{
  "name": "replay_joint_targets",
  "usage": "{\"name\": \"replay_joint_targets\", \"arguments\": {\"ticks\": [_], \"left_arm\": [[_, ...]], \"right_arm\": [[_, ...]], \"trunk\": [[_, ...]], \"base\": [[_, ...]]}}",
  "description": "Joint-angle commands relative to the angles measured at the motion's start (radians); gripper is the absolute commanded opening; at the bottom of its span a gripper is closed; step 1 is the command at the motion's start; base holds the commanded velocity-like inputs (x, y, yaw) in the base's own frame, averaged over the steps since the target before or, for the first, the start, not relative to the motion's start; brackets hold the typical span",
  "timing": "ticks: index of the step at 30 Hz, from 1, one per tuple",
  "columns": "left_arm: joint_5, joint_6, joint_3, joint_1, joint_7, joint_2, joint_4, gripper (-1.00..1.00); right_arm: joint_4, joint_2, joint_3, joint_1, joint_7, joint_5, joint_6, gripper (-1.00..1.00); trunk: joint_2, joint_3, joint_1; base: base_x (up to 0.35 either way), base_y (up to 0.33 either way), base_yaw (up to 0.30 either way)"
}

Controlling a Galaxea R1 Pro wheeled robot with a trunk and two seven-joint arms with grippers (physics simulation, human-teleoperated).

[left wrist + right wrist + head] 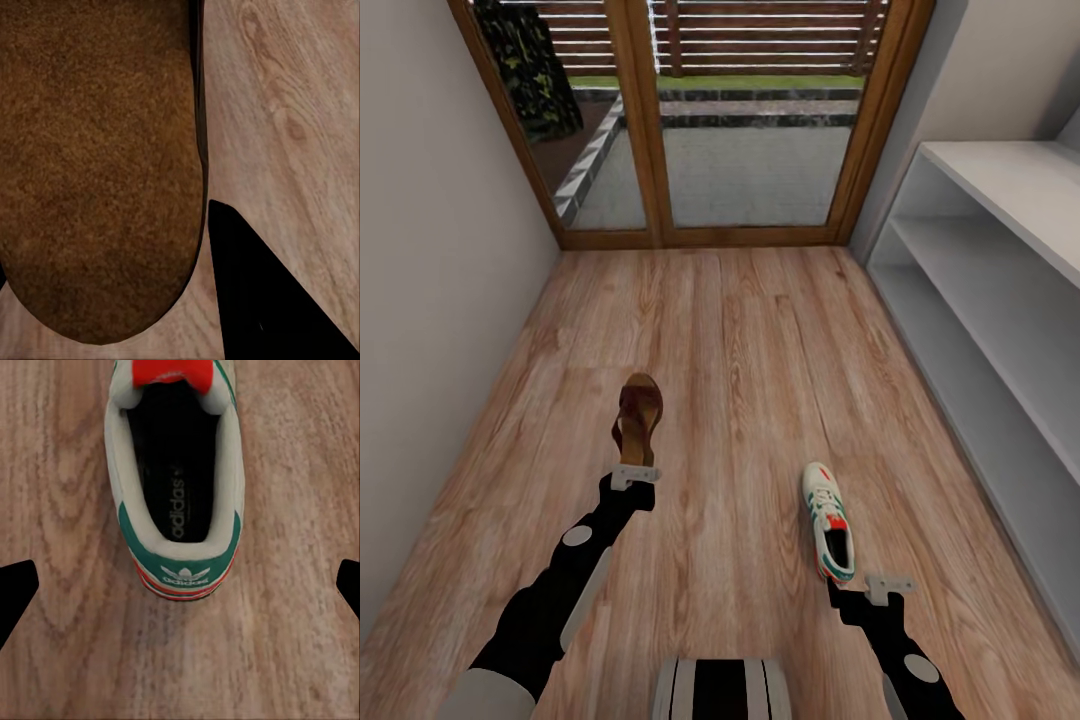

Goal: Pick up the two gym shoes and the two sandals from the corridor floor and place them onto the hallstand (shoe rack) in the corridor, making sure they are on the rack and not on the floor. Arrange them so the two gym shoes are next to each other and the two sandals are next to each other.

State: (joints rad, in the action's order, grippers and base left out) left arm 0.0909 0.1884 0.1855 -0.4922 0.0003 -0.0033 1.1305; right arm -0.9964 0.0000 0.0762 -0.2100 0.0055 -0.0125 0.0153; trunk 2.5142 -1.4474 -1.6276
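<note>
Held in the left gripper (pixel 633 476): sandal (pixel 637 420), off the floor (pixel 760 340), heel end at the fingertips; from the wrist, its fuzzy brown footbed (pixel 97 165) very near, one dark finger (pixel 262 292) beside it. Right gripper (pixel 888 585) spread wide, just behind the heel of the sneaker (pixel 828 520), not touching; dark fingertips (pixel 15 592) well apart either side of it. Seemingly the pick-up stage, nothing yet on the white rack (pixel 1000 330) along the right wall. Next, probably: lower the right gripper, straddle the sneaker's heel, close, lift. Sneaker (pixel 176 472) white with green trim, red tongue, dark inside, upright. Sandal slim, dark brown, strapped.
</note>
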Motion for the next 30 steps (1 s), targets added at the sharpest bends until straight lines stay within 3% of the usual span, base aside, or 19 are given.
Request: {"name": "replay_joint_targets", "arguments": {"ticks": [1,11,30], "left_arm": [[0.006,0.006,0.0,0.0,-0.002,0.0,0.001,-1.0],[0.006,0.006,0.0,0.0,-0.001,0.0,0.002,-1.0],[0.006,0.006,0.0,0.0,-0.002,0.0,0.002,-1.0]], "right_arm": [[-0.001,0.0,0.0,0.0,0.001,-0.001,0.002,1.0],[-0.001,0.0,0.002,0.0,0.001,-0.001,0.002,1.0],[-0.001,0.0,0.002,0.0,-0.001,-0.001,0.002,1.0]], "trunk": [[0.0,-0.001,0.0],[0.0,-0.001,0.0],[0.005,-0.095,-0.009]], "base": [[0.267,0.0,0.0],[0.048,0.0,0.0],[0.0,0.0,0.0]]}}
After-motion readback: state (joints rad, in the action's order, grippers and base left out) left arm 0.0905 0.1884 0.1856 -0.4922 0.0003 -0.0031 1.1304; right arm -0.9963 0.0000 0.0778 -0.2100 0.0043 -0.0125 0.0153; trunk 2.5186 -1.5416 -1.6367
